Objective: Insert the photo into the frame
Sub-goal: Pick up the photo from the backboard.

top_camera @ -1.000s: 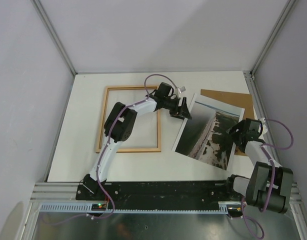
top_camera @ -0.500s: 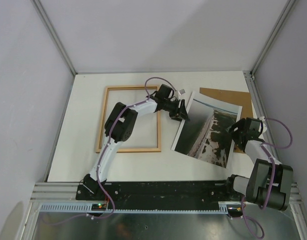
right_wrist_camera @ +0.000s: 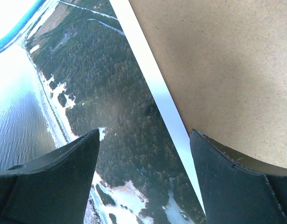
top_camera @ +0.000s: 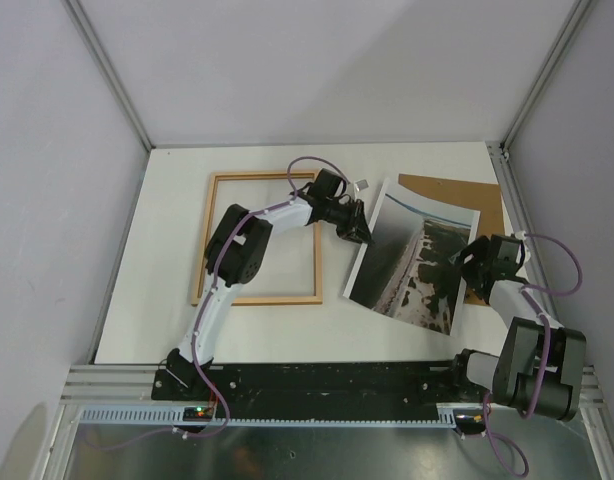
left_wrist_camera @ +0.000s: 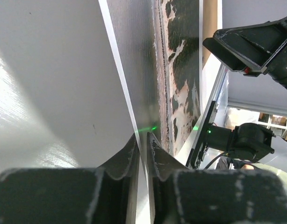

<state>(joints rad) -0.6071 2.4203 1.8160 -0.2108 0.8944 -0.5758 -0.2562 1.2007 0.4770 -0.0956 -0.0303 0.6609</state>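
Note:
The photo (top_camera: 412,262) lies tilted on the table right of centre, its right part resting over a brown backing board (top_camera: 457,192). My left gripper (top_camera: 359,231) is shut on the photo's white left edge (left_wrist_camera: 134,116), which runs up from between the nearly touching fingertips (left_wrist_camera: 132,145). My right gripper (top_camera: 477,266) hovers open over the photo's right border (right_wrist_camera: 157,88), one finger (right_wrist_camera: 50,186) above the print and the other above the board (right_wrist_camera: 227,60). The frame (top_camera: 202,240), light wood side up, lies flat to the left, empty.
The white table (top_camera: 167,300) is boxed in by grey walls with metal posts at the back corners. The left arm's forearm crosses the frame's right rail (top_camera: 318,270). The arm bases and a metal rail (top_camera: 327,380) line the near edge.
The left gripper's jaws have closed onto the photo's left edge. The photo has shifted slightly left. The right gripper has stayed open and barely moved.

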